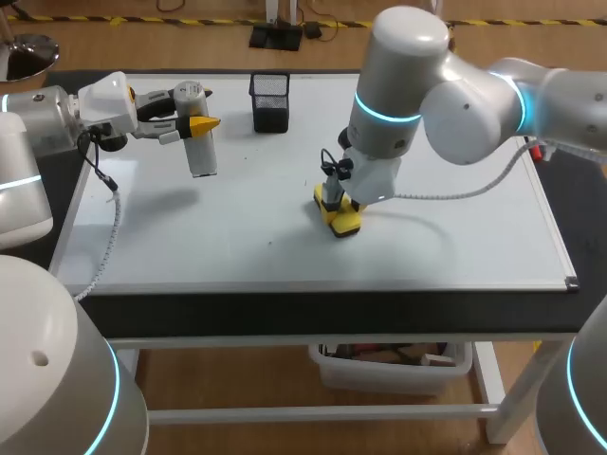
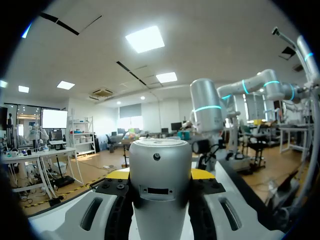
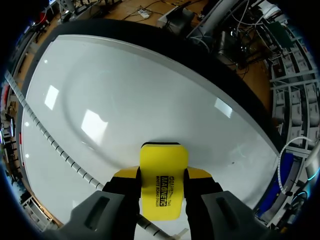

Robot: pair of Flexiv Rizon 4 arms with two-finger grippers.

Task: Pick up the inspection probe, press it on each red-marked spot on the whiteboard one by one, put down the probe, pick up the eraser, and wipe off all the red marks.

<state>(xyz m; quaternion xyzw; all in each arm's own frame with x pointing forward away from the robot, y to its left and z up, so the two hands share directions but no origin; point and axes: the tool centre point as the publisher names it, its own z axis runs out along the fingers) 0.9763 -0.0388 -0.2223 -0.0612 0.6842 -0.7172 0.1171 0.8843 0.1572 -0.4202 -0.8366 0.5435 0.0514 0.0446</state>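
Whiteboard (image 1: 237, 246) shows no red marks in any view. My right gripper (image 3: 162, 176) is closed on the eraser (image 3: 162, 192) from both long sides. The eraser's long axis runs ahead of the fingers and its face is on the board, mid-table. It carries black print. My left gripper (image 1: 196, 112) clamps the probe (image 1: 201, 152) upright, apparently off the board and well apart.

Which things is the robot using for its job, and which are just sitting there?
For the job: probe in the left gripper; eraser in the right gripper; whiteboard.
Just sitting there: black mesh cup near the whiteboard's far edge.
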